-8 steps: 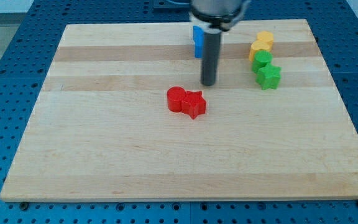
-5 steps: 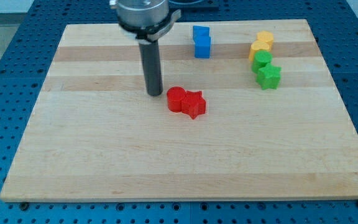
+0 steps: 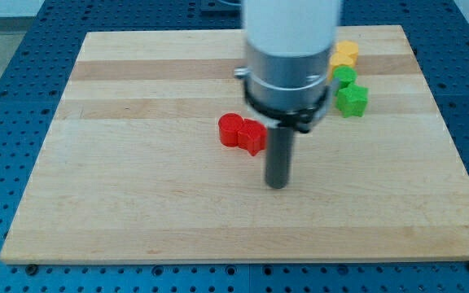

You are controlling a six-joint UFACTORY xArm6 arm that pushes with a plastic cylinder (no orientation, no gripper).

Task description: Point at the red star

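Nearly there, my tip (image 3: 277, 184), a bare rod with nothing to open or close, rests on the wooden board (image 3: 137, 203) just below and right of the red star (image 3: 252, 137), which touches a red round block (image 3: 231, 129); only a small closing move seems left.

You see a dark rod with my tip (image 3: 277, 184) under a silver-white housing (image 3: 290, 49); up-left of my tip, two red blocks (image 3: 242, 133); up-right, green blocks (image 3: 349, 94) and yellow blocks (image 3: 345, 54); pale wooden board (image 3: 137, 187), blue pegboard table (image 3: 6, 65).
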